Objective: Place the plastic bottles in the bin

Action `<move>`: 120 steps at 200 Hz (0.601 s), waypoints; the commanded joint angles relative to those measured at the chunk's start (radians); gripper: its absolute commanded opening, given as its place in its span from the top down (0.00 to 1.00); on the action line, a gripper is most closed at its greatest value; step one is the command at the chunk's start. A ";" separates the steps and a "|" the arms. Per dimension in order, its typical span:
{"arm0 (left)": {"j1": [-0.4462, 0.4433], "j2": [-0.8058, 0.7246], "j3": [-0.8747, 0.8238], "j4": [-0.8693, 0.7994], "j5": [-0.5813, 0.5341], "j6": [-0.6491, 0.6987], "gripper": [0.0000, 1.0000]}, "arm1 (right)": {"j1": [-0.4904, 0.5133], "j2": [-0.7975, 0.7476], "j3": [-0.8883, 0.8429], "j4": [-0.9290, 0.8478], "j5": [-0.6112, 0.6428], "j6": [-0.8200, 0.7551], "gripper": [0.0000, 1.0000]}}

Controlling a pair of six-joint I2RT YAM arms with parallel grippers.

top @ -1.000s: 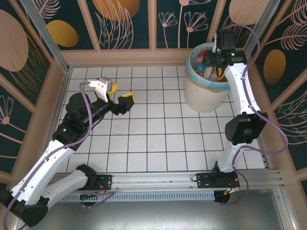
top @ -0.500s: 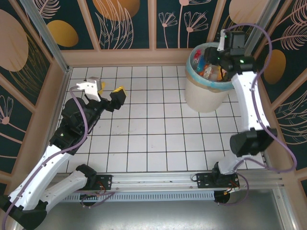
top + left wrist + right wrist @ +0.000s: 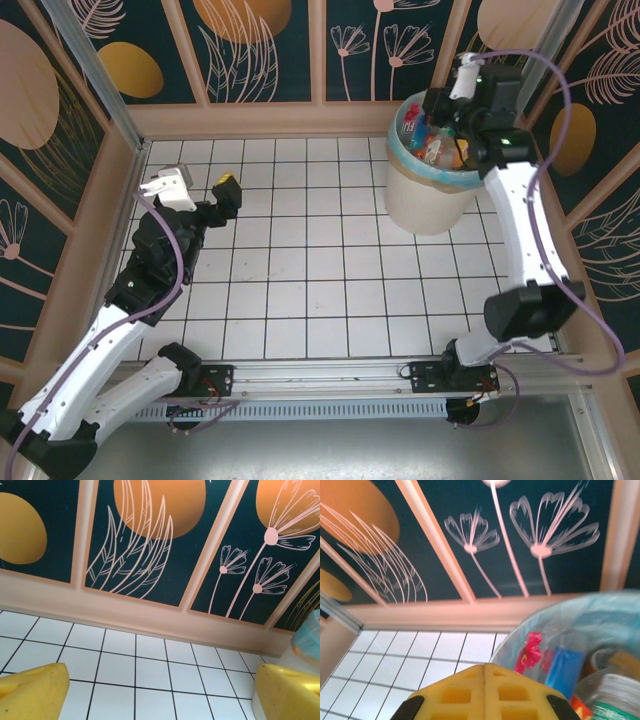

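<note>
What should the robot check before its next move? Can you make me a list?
1. Right pincer shut with nothing in it: ok.
2. Left pincer open wide and empty: ok.
3. Bin standing upright in the far right corner: ok.
4. Plastic bottles lying inside the bin's blue bag: ok.
5. Left pincer well apart from the bin, above the white tiles: ok.
6. Room left in the bin for more bottles: cannot tell.
</note>
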 commanded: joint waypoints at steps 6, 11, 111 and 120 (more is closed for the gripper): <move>-0.002 -0.046 -0.009 -0.034 -0.055 -0.009 0.03 | -0.013 0.054 -0.041 0.057 -0.104 0.048 0.96; -0.002 -0.051 -0.010 -0.036 -0.056 -0.009 0.03 | -0.016 0.066 -0.043 0.055 -0.106 0.051 0.95; -0.002 -0.046 -0.031 -0.018 -0.045 -0.021 0.03 | -0.029 0.136 0.053 -0.044 -0.084 0.036 0.93; -0.001 -0.043 -0.034 -0.016 -0.041 -0.027 0.03 | -0.030 0.169 0.077 -0.076 -0.081 0.031 0.92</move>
